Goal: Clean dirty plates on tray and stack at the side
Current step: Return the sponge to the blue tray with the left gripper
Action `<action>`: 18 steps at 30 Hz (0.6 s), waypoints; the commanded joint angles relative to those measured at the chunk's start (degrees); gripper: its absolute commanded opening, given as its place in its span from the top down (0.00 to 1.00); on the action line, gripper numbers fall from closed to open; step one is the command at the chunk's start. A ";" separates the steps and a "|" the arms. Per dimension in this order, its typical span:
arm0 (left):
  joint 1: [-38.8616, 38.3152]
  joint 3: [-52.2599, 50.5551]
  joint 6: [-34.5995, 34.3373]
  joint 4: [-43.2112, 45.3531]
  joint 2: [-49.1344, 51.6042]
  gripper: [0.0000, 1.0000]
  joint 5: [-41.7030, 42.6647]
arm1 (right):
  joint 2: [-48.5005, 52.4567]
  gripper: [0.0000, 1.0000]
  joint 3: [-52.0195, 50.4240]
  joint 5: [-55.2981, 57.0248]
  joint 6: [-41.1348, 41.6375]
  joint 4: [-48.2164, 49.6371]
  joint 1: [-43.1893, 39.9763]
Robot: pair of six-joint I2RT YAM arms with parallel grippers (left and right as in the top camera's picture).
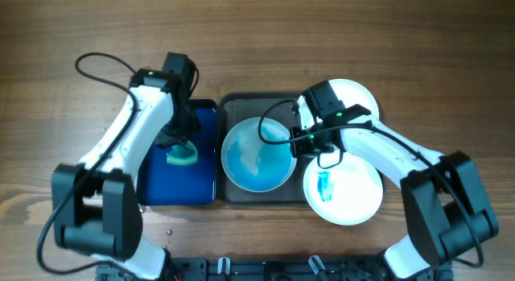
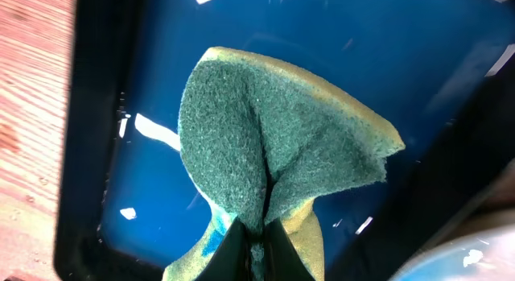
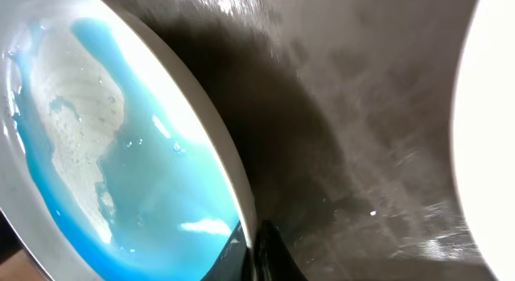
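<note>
A white plate (image 1: 256, 154) smeared with blue liquid lies on the dark tray (image 1: 278, 104); it also shows in the right wrist view (image 3: 121, 152). My right gripper (image 1: 299, 144) is shut on this plate's right rim (image 3: 251, 233). My left gripper (image 1: 179, 142) is shut on a green-and-yellow sponge (image 1: 183, 156), pinched and folded in the left wrist view (image 2: 273, 144), over the blue tub (image 1: 161, 180) of blue liquid (image 2: 386, 64). A second white plate (image 1: 342, 188) with a small blue smear lies on the right part of the tray. Another white plate (image 1: 354, 96) lies behind it.
The wooden table (image 1: 257, 31) stretches behind the tub and tray. The tray's dark wet floor (image 3: 378, 128) shows to the right of the held plate. The tub's black rim (image 2: 88, 152) lies left of the sponge.
</note>
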 commanded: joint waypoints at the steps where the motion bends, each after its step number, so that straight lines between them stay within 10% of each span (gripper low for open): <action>1: 0.28 0.11 1.11 0.74 2.25 0.96 1.84 | -3.04 0.95 2.43 3.87 -1.66 -0.76 0.46; 18: 0.31 0.11 2.45 6.03 3.04 0.96 2.64 | -5.22 0.95 2.60 7.19 -5.66 -1.99 0.46</action>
